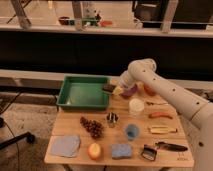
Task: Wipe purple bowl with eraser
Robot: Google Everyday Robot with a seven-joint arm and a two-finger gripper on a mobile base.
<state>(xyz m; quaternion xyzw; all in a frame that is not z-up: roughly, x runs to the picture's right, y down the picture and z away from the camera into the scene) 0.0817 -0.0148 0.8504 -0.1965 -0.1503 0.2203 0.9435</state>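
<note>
My gripper [114, 89] hangs at the back of the table, by the right rim of the green tray [84, 104]. It is shut on the eraser [108, 88], a small dark block that sticks out to the left of the fingers. The purple bowl [130, 92] sits just right of the gripper, partly hidden under my white arm. The eraser is beside the bowl, to its left, and I cannot tell whether they touch. The orange-red bowl [149, 90] stands further right, behind the arm.
On the wooden table [75, 125] lie grapes [92, 127], a metal cup [112, 119], a white cup [136, 106], a blue cup [131, 131], a blue sponge [121, 150], an orange fruit [94, 150], a grey cloth [65, 145], a black-handled brush [167, 146] and a banana [162, 130].
</note>
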